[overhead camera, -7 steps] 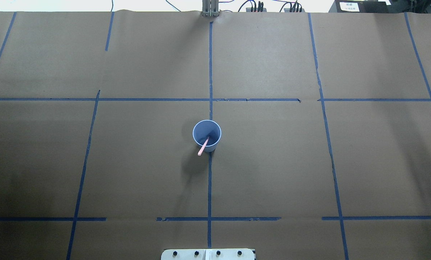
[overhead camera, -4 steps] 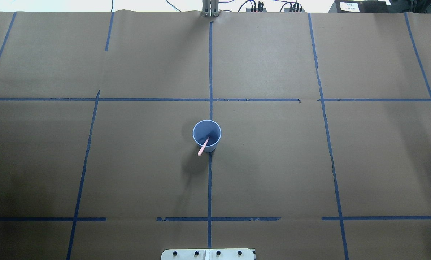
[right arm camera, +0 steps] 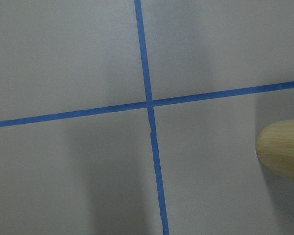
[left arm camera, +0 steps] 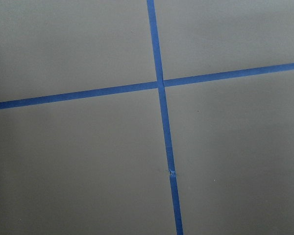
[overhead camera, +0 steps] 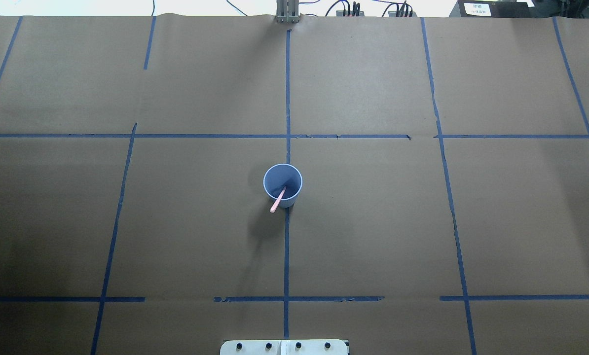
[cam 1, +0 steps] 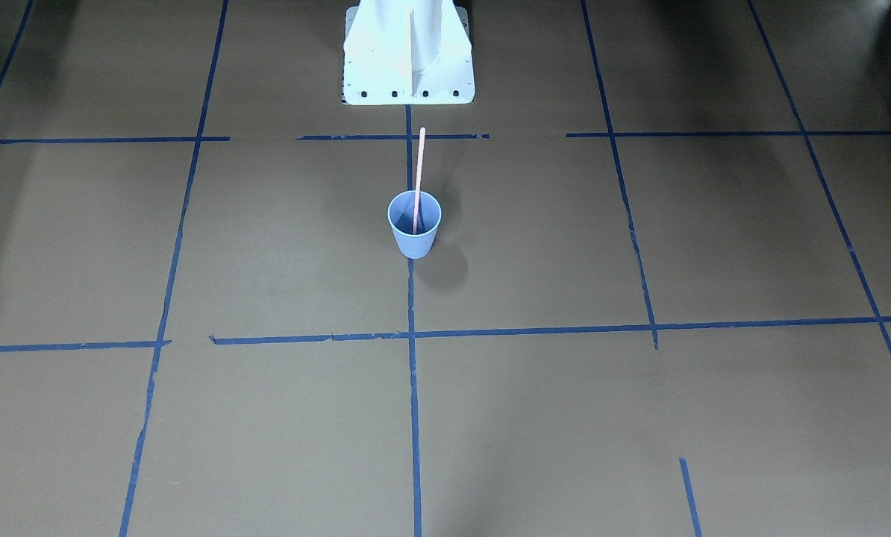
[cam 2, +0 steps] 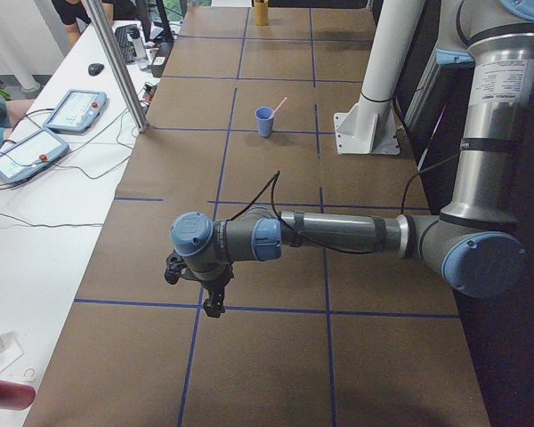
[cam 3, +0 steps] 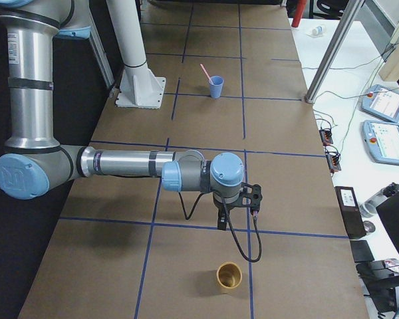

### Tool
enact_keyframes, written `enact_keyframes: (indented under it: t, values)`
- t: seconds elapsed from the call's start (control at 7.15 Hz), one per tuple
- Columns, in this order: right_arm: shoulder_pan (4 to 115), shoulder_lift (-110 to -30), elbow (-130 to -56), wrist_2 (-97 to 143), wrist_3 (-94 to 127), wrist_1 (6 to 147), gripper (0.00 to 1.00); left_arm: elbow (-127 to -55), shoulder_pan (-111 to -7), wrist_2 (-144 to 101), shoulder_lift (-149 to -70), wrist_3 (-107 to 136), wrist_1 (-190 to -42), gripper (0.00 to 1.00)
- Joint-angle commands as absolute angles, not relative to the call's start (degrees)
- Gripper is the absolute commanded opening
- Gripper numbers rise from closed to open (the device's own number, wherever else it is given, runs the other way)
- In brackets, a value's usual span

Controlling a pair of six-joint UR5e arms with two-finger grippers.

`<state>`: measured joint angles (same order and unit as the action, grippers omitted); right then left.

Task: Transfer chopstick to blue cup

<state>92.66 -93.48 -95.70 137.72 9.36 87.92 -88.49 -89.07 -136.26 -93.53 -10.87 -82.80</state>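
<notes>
The blue cup (overhead camera: 291,176) stands upright at the middle of the brown paper-covered table, on the centre tape line; it also shows in the front view (cam 1: 414,237). One pink chopstick (overhead camera: 276,203) stands in it, leaning over the rim toward the robot; it also shows in the front view (cam 1: 419,164). My left gripper (cam 2: 194,285) hangs over the table far to the cup's left. My right gripper (cam 3: 237,211) hangs far to its right. Both show only in the side views, so I cannot tell if they are open or shut. Nothing seems held.
A tan wooden cup (cam 3: 229,276) stands on the table near my right gripper; it also shows in the right wrist view (right arm camera: 283,149). The white robot base (cam 1: 408,52) is at the table's edge. Teach pendants (cam 2: 78,108) lie on a side table.
</notes>
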Motion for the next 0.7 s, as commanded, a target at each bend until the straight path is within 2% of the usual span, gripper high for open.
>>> enact_keyframes:
  t: [0.0, 0.56]
  values:
    - [93.52, -93.25, -96.42, 137.46, 8.79, 88.07, 1.00, -87.90, -89.03, -134.31, -93.52, -10.98, -82.71, 1.00]
    - [93.08, -93.69, -95.89, 137.37, 4.13, 88.42, 1.00, -88.24, -89.47, -134.73, -91.60, -12.21, -83.05, 1.00]
